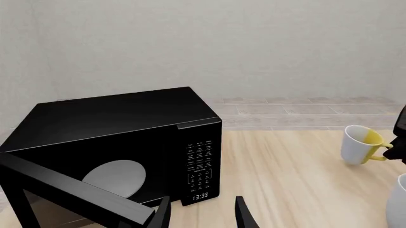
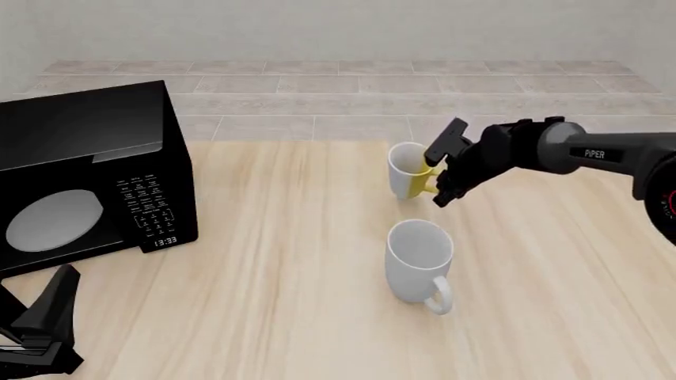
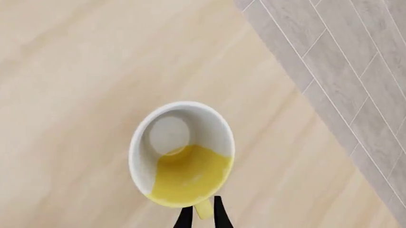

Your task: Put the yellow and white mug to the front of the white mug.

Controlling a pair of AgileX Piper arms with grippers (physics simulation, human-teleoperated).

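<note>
**Mugs on Table: Right Tool Gripping Yellow Handle**

We are finding the yellow and white mug [image 2: 407,169] standing upright on the table [image 2: 296,261], beyond the white mug [image 2: 419,255] and well apart from it. We are seeing nothing inside either mug. The white mug is also standing upright, its loop handle pointing toward the camera side. The right tool [image 2: 432,172] is clamping the small mug's yellow handle between its narrow fingers [image 3: 219,213]. The left tool [image 1: 201,213] is hanging with fingers parted, gripping nothing, near the open microwave [image 2: 90,174], which is holding a pale turntable plate [image 2: 53,220]. We are reading "13:33" on its display and "PIPER" on the right arm [image 2: 591,153].
</note>
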